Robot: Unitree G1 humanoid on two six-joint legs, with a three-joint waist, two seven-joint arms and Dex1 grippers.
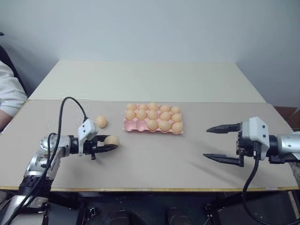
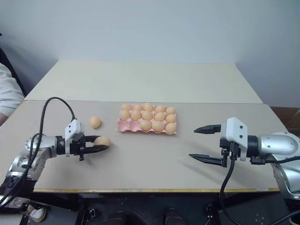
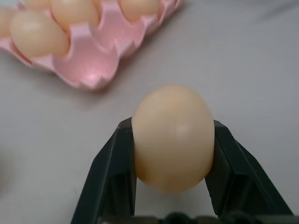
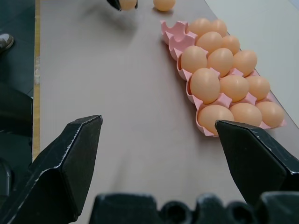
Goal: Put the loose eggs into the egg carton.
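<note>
My left gripper (image 1: pixel 112 143) is shut on a pale orange loose egg (image 3: pixel 173 137), low over the table and left of the egg carton. A second loose egg (image 1: pixel 101 122) lies on the table just behind it, apart from the gripper. The pink egg carton (image 1: pixel 131 125) sits mid-table with several eggs in it. The two cells at its front left corner (image 3: pixel 88 63) are bare. My right gripper (image 1: pixel 206 142) hovers open to the right of the carton with nothing between its fingers (image 4: pixel 70 154).
The tan table's front edge (image 1: pixel 150 189) runs close below both arms. A paler table (image 1: pixel 150 79) adjoins it at the back. A person's white sleeve (image 1: pixel 9 93) shows at the far left edge.
</note>
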